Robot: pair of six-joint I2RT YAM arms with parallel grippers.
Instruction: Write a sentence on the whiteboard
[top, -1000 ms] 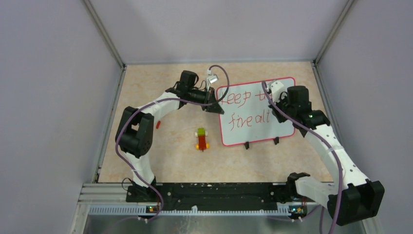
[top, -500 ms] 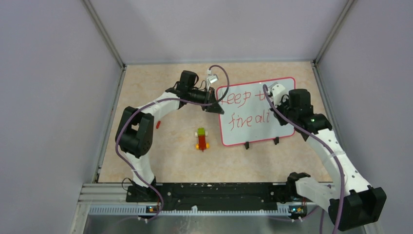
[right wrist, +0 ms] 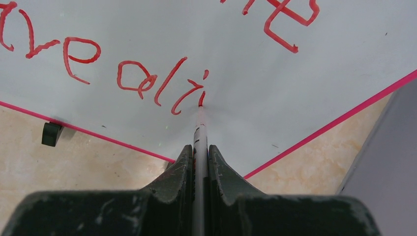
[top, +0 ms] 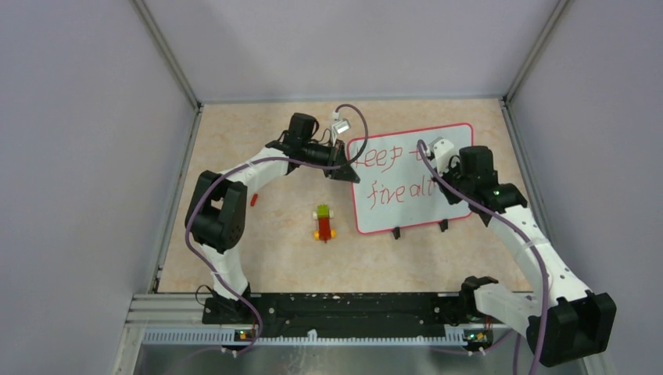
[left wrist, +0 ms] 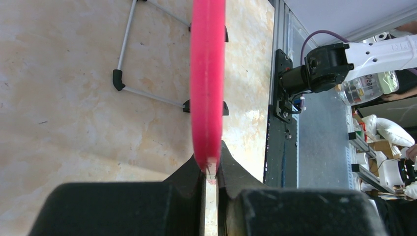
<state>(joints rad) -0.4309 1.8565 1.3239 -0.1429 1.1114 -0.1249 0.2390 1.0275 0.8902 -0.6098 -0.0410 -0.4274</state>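
The whiteboard (top: 399, 205), white with a red-pink rim and two black clip feet, lies at the table's back right and carries red handwriting. My left gripper (top: 345, 173) is shut on its left rim, seen edge-on in the left wrist view (left wrist: 207, 88), where the gripper (left wrist: 210, 164) pinches it. My right gripper (top: 442, 173) is over the board's right part, shut on a marker (right wrist: 199, 142). The marker tip touches the board (right wrist: 295, 93) at the end of the second line of writing. In the right wrist view the gripper (right wrist: 199, 150) clamps the marker's barrel.
A small toy of red, yellow and green blocks (top: 323, 222) sits left of the board. A small red piece (top: 254, 199) lies near the left arm. Enclosure walls stand on three sides. The board's wire stand (left wrist: 147, 93) shows in the left wrist view.
My right gripper has shifted slightly toward the near edge over the board, and the second line of writing has grown by a stroke. The left arm has not moved.
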